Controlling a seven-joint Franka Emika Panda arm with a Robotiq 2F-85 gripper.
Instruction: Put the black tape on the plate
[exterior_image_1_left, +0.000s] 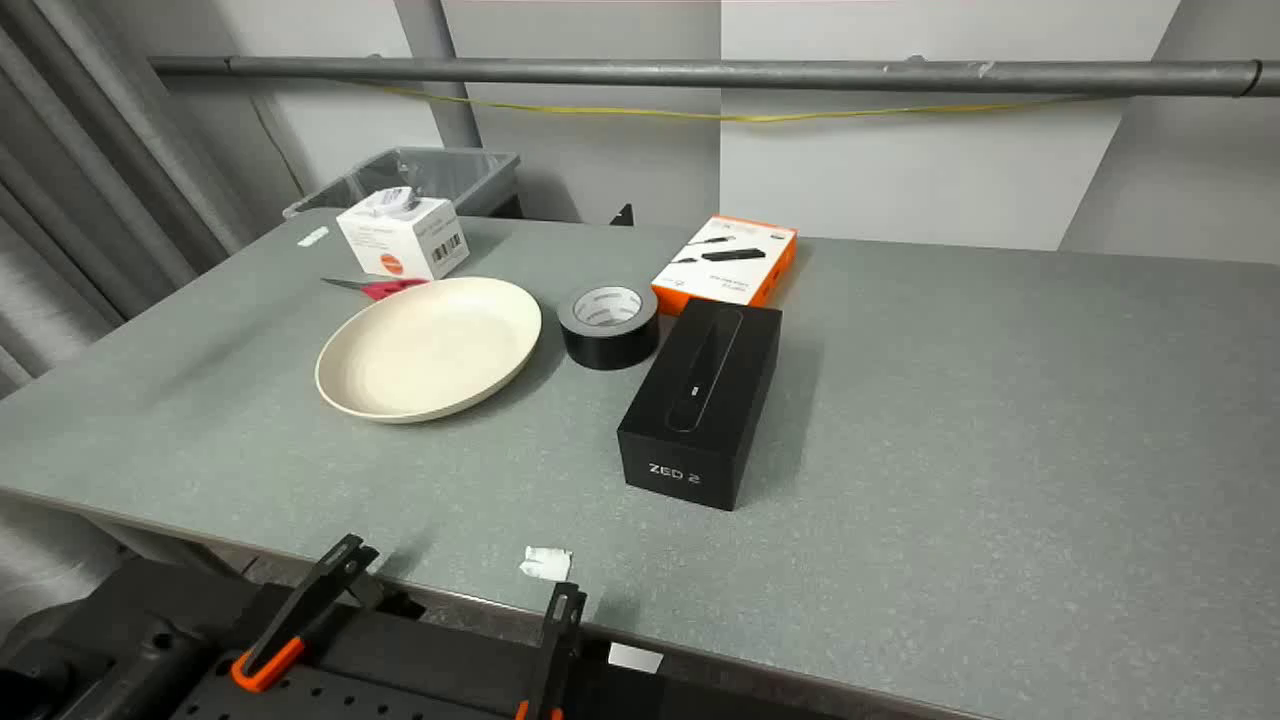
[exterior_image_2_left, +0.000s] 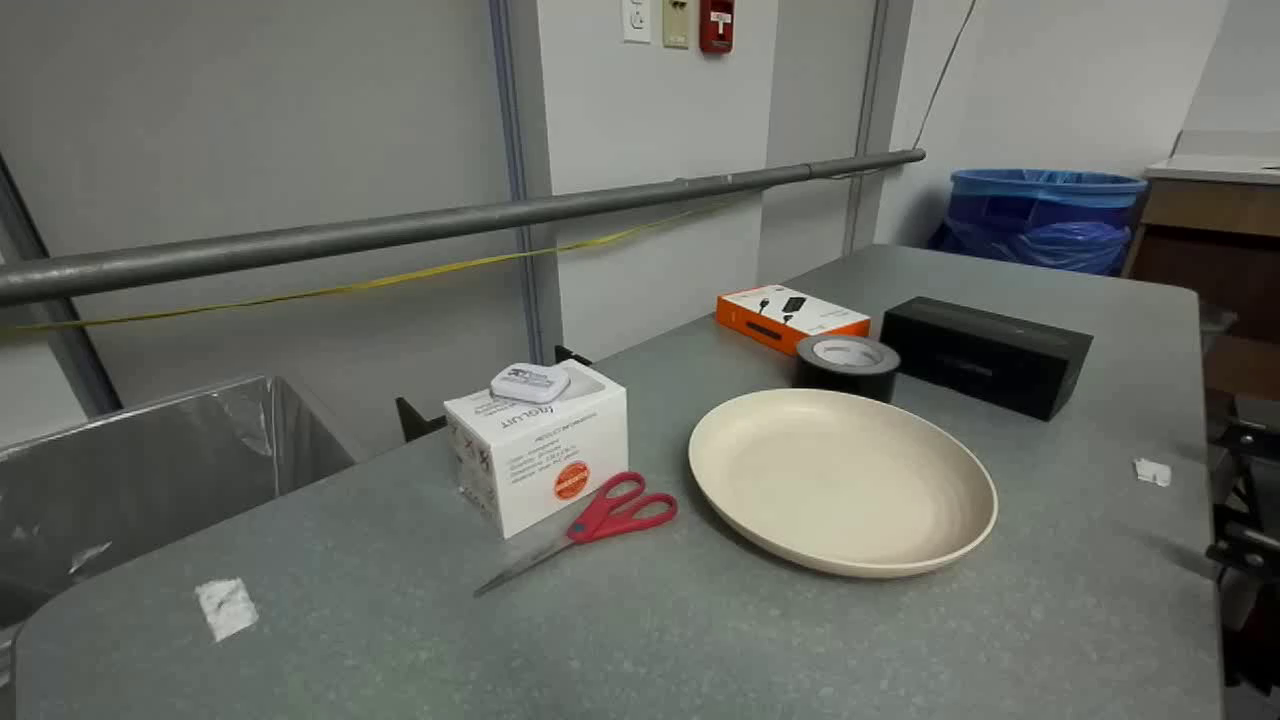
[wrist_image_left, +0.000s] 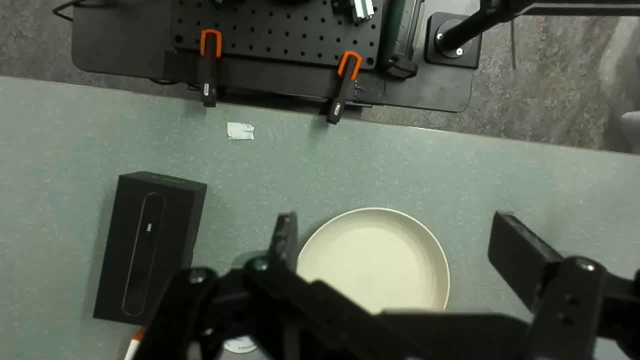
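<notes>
Framing the plate (wrist_image_left: 376, 257) in wrist view with empty, wide-spread claw (wrist_image_left: 393, 235) — likely must shift left there for the black tape (wrist_image_left: 240, 345).

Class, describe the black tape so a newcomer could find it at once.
On the grey table, find the large cream plate. Beside it, towards the long black box, sits the black tape. Among its neighbours, it alone is both round and black.
</notes>
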